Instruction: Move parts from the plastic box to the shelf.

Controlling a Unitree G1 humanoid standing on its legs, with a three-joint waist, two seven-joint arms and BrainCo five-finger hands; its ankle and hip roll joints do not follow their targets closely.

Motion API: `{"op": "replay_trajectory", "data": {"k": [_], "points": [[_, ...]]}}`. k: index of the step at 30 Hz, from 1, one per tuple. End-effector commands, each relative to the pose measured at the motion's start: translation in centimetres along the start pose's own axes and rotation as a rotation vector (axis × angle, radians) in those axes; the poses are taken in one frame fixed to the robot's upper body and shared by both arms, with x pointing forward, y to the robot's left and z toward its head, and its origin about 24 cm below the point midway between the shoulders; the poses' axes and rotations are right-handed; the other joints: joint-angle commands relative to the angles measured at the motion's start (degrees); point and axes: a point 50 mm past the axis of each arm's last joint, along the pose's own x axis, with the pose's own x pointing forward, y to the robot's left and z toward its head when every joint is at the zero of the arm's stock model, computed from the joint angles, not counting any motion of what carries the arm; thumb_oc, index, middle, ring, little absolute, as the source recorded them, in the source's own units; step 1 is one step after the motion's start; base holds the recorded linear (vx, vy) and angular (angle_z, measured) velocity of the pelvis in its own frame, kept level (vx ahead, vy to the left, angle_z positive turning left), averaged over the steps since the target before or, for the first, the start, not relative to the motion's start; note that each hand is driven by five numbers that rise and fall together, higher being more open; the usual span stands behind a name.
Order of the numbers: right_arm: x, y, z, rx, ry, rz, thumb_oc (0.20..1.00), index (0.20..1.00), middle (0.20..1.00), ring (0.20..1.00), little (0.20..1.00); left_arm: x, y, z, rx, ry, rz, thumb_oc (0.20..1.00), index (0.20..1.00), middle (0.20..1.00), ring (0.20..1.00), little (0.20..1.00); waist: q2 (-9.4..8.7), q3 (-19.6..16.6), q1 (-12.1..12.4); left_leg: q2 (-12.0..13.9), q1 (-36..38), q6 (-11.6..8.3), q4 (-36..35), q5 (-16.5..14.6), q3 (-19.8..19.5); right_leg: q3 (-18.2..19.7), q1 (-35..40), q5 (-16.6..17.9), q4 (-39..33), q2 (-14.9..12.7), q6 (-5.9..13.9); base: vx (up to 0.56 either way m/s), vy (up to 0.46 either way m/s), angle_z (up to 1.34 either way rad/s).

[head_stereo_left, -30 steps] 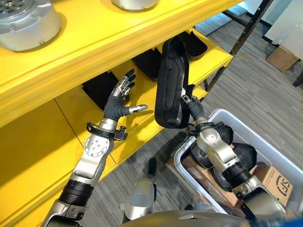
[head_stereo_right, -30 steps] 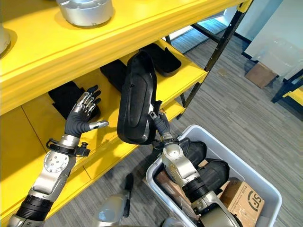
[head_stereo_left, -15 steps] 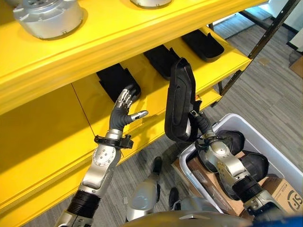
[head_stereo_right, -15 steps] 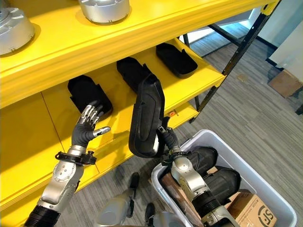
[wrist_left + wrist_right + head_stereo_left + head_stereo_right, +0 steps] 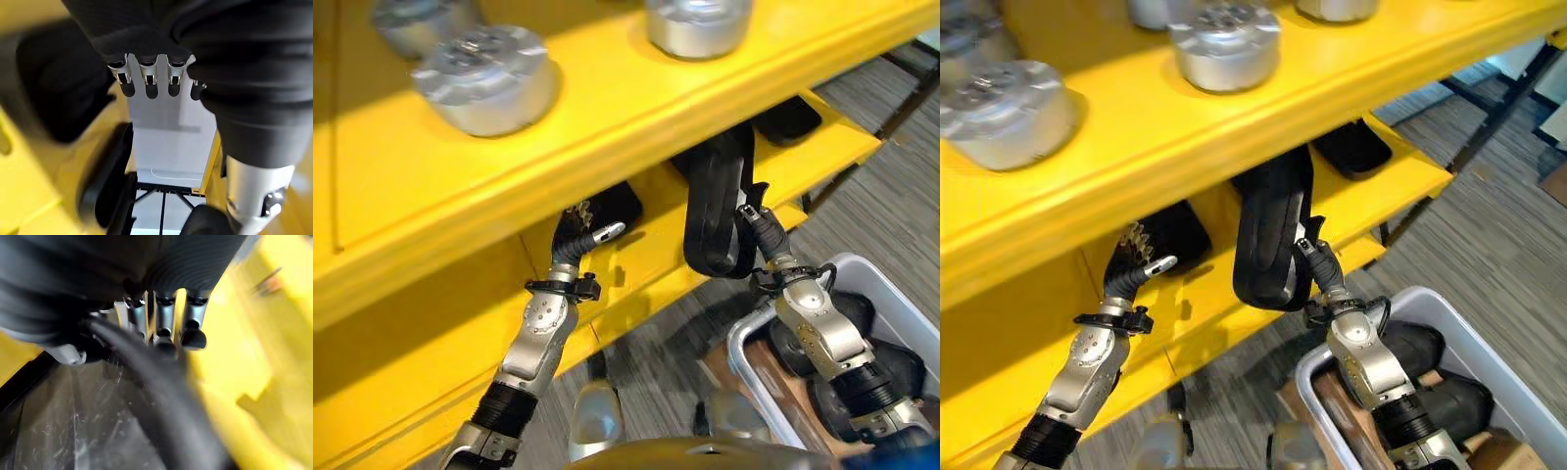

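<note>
The right hand (image 5: 1317, 262) is clamped on the right side edge of a long black part (image 5: 1273, 235), holding it upright with its top reaching under the yellow shelf (image 5: 1234, 127), into the lower level. Below and behind that hand sits the grey plastic box (image 5: 1332, 367), with more black parts (image 5: 1430, 348) lying inside it. To the side of the held part, well apart from it, the left hand (image 5: 1136, 257) is raised with straight, spread fingers, holding nothing, just in front of another black part (image 5: 1180, 230) already lying on the lower level. Above both hands, round silver metal parts (image 5: 1224, 44) stand on the shelf's top board.
</note>
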Motion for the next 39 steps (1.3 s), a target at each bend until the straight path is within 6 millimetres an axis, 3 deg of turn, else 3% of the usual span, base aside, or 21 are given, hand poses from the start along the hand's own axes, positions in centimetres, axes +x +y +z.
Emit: {"op": "replay_trajectory", "data": {"k": [1, 5, 8, 9, 10, 11, 13, 15, 17, 18, 19, 20, 21, 25, 28, 32, 34, 35, 36, 37, 39], "points": [[-0.3, 1.2, 2.0, 0.051, -0.106, 0.082, 0.2, 0.2, 0.2, 0.2, 0.2, -0.8, 0.1, 0.8, -0.045, -0.039, 0.004, 1.0, 1.0, 1.0, 1.0, 1.0, 0.88, -3.4, 0.5, 3.8, 3.3, -8.26, 1.9, -8.5, -0.5, -5.7, 5.6, 1.9, -6.7, 3.8, -1.68, 0.03, 0.546, 0.71], [-0.6, 1.7, 1.8, 0.05, -0.122, 0.059, 0.2, 0.2, 0.2, 0.2, 0.2, -1.3, 0.2, 1.4, -0.045, -0.081, -0.03, 1.0, 1.0, 1.0, 1.0, 1.0, 1.26, -3.7, 2.4, 0.1, 5.3, -7.44, 0.4, -10.2, -1.7, -7.1, 6.9, 5.2, -10.9, 1.6, 0.98, 0.01, 0.357, 0.24], [-0.6, 2.2, 1.7, 0.061, -0.122, 0.067, 0.2, 0.2, 0.2, 0.2, 0.2, -1.7, 0.5, 1.9, -0.049, -0.096, -0.024, 1.0, 1.0, 1.0, 1.0, 1.0, 0.81, -4.0, 3.8, -1.3, 6.0, -6.54, -0.5, -11.3, -1.4, -7.7, 7.6, 7.8, -14.0, -0.3, 3.35, -0.02, 0.262, 0.09], [-0.7, 2.7, 1.7, 0.071, -0.124, 0.071, 0.2, 0.2, 0.2, 0.2, 0.2, -1.8, 0.5, 2.2, -0.037, -0.101, -0.023, 1.0, 1.0, 1.0, 1.0, 1.0, 0.22, -4.2, 4.5, -2.2, 6.3, -5.58, -1.0, -11.9, -0.6, -7.9, 8.2, 9.7, -16.1, -1.9, 5.04, -0.03, 0.185, 0.14], [-0.7, 2.7, 1.7, 0.071, -0.124, 0.071, 0.2, 0.2, 0.2, 0.2, 0.2, -1.8, 0.5, 2.2, -0.037, -0.101, -0.023, 1.0, 1.0, 1.0, 1.0, 1.0, 0.21, -4.2, 4.5, -2.2, 6.3, -5.57, -1.0, -12.0, -0.6, -7.9, 8.3, 9.8, -16.2, -1.9, 5.05, -0.08, 0.232, 0.15], [-1.0, 3.2, 1.5, 0.083, -0.117, 0.078, 0.2, 0.2, 0.2, 0.2, 0.2, -1.8, 0.4, 2.3, -0.015, -0.105, -0.048, 1.0, 1.0, 1.0, 1.0, 1.0, -0.68, -4.4, 5.2, -3.2, 6.1, -4.46, -1.1, -12.7, 0.3, -7.9, 8.6, 12.2, -18.6, -3.3, 6.52, -0.08, 0.139, 0.12], [-1.1, 3.6, 1.2, 0.095, -0.106, 0.092, 0.2, 0.2, 0.2, 0.2, 0.2, -2.0, 0.4, 2.2, 0.01, -0.09, -0.05, 1.0, 1.0, 1.0, 1.0, 1.0, -1.42, -4.3, 5.9, -4.1, 6.2, -3.45, -1.5, -13.3, 1.3, -8.8, 8.1, 15.7, -20.4, -4.5, 7.4, -0.1, 0.15, 0.04], [-1.0, 4.2, 0.9, 0.103, -0.103, 0.124, 0.2, 0.2, 0.2, 0.2, 0.2, -2.4, 0.7, 1.8, 0.01, -0.07, -0.027, 1.0, 1.0, 1.0, 1.0, 1.0, -1.88, -4.3, 6.6, -4.3, 7.0, -2.94, -2.8, -13.5, 3.1, -10.6, 6.8, 18.1, -20.6, -4.8, 7.92, -0.1, 0.102, -0.15], [-1.0, 4.7, 0.8, 0.112, -0.096, 0.144, 0.2, 0.2, 0.2, 0.2, 0.2, -2.6, 0.7, 1.6, 0.034, -0.063, -0.023, 1.0, 1.0, 1.0, 1.0, 1.0, -1.94, -4.3, 6.6, -4.6, 7.4, -2.29, -3.9, -13.5, 3.2, -9.5, 5.6, 17.1, -18.2, -2.9, 8.01, -0.09, 0.05, -0.4], [-1.0, 4.9, 0.7, 0.116, -0.093, 0.147, 0.2, 0.2, 0.2, 0.2, 0.2, -2.6, 0.5, 1.4, 0.039, -0.049, -0.027, 1.0, 1.0, 1.0, 1.0, 1.0, -1.98, -4.4, 6.3, -5.1, 7.1, -1.81, -4.2, -13.4, 2.6, -7.4, 4.9, 16.3, -16.0, -0.8, 7.79, -0.09, -0.006, -0.36], [-1.2, 5.0, 0.7, 0.116, -0.091, 0.153, 0.2, 0.2, 0.2, 0.2, 0.2, -2.7, 0.3, 1.0, 0.018, -0.024, -0.036, 1.0, 1.0, 1.0, 1.0, 1.0, -2.34, -4.7, 5.5, -6.4, 6.3, -1.07, -4.5, -13.1, 1.2, -3.6, 4.2, 14.5, -11.8, 4.2, 6.82, -0.11, -0.014, 0.13], [-1.3, 5.0, 0.7, 0.11, -0.089, 0.153, 0.2, 0.2, 0.2, 0.2, 0.2, -2.8, 0.3, 0.8, 0.007, -0.02, -0.042, 1.0, 1.0, 1.0, 1.0, 1.0, -2.35, -4.9, 5.3, -7.0, 5.7, -0.94, -4.6, -12.7, 0.4, -1.7, 2.8, 14.6, -8.6, 6.9, 6.33, -0.22, -0.04, 0.59], [-1.4, 4.8, 0.8, 0.082, -0.095, 0.155, 0.2, 0.2, 0.2, 0.2, 0.2, -2.8, 0.2, 0.8, -0.031, -0.01, -0.052, 1.0, 1.0, 1.0, 1.0, 1.0, -2.89, -4.8, 4.7, -8.8, 3.1, -1.05, -3.9, -11.9, -1.4, 2.7, 2.2, 13.3, -5.3, 12.4, 4.88, -0.24, -0.067, 0.73], [-1.0, 4.7, 0.4, 0.022, -0.094, 0.163, 0.2, 0.2, 0.2, 0.2, 0.2, -2.4, 0.4, 0.0, -0.099, 0.048, -0.045, 1.0, 1.0, 1.0, 1.0, 1.0, -3.65, -3.5, 6.2, -11.5, -1.9, -1.48, -0.4, -10.4, -4.6, 2.4, 6.0, 10.2, -13.3, 12.5, 2.0, -0.2, -0.164, 0.5], [-0.6, 5.4, 0.3, 0.001, -0.098, 0.189, 0.2, 0.2, 0.2, 0.2, 0.2, -2.4, -0.1, -0.3, -0.145, 0.054, -0.059, 1.0, 1.0, 1.0, 1.0, 1.0, -2.66, -2.3, 7.0, -10.8, -4.7, -3.09, 0.0, -8.1, -6.3, 3.2, 8.6, 6.2, -16.7, 13.9, -0.16, -0.19, -0.181, 0.34], [-0.7, 5.7, 0.2, -0.01, -0.093, 0.215, 0.2, 0.2, 0.2, 0.2, 0.2, -2.6, -0.5, -1.0, -0.141, 0.092, -0.055, 1.0, 1.0, 1.0, 1.0, 1.0, -2.21, -1.8, 7.2, -9.8, -7.1, -4.5, 0.3, -6.0, -6.3, 3.2, 10.8, 5.5, -18.4, 14.5, -1.31, -0.09, -0.098, 0.09], [-1.0, 5.7, 0.0, -0.012, -0.085, 0.215, 0.2, 0.2, 0.2, 0.2, 0.2, -2.6, -0.7, -1.2, -0.136, 0.113, -0.06, 1.0, 1.0, 1.0, 1.0, 1.0, -1.77, -1.9, 6.5, -8.6, -7.6, -4.91, 0.6, -5.9, -2.4, 1.7, 10.9, 5.2, -18.4, 14.4, -1.56, -0.15, -0.101, 0.07], [-1.3, 5.6, -0.1, -0.005, -0.078, 0.199, 0.2, 0.2, 0.2, 0.2, 0.2, -2.4, -1.0, -1.3, -0.134, 0.121, -0.083, 1.0, 1.0, 1.0, 1.0, 1.0, -1.51, -2.0, 5.4, -7.3, -7.9, -4.98, 1.6, -6.4, 2.8, -0.2, 10.8, 4.9, -18.3, 14.0, -1.81, -0.14, -0.071, 0.31], [-1.4, 5.5, -0.2, -0.004, -0.075, 0.192, 0.2, 0.2, 0.2, 0.2, 0.2, -2.3, -1.2, -1.4, -0.136, 0.122, -0.093, 1.0, 1.0, 1.0, 1.0, 1.0, -1.43, -2.1, 4.9, -6.8, -8.0, -4.96, 1.9, -6.7, 4.5, -0.9, 10.8, 4.8, -18.3, 13.8, -1.94, -0.2, -0.031, 1.07], [-1.7, 5.2, -0.4, 0.0, -0.073, 0.159, 0.2, 0.2, 0.2, 0.2, 0.2, -1.9, -1.8, -1.3, -0.128, 0.12, -0.131, 1.0, 1.0, 1.0, 1.0, 1.0, -1.91, -2.2, 3.0, -6.0, -6.6, -4.37, 3.9, -9.8, 9.1, -3.1, 10.7, 3.1, -17.1, 12.1, -1.86, -0.26, 0.008, 1.46], [-1.7, 5.3, -0.4, -0.009, -0.076, 0.167, 0.2, 0.2, 0.2, 0.2, 0.2, -1.8, -1.9, -1.2, -0.126, 0.117, -0.13, 1.0, 1.0, 1.0, 1.0, 1.0, -1.68, -2.1, 3.0, -4.9, -7.2, -3.86, 6.2, -10.1, 8.2, -3.4, 9.0, 4.0, -15.9, 12.1, -2.46, -0.21, 0.04, 1.35]]}}
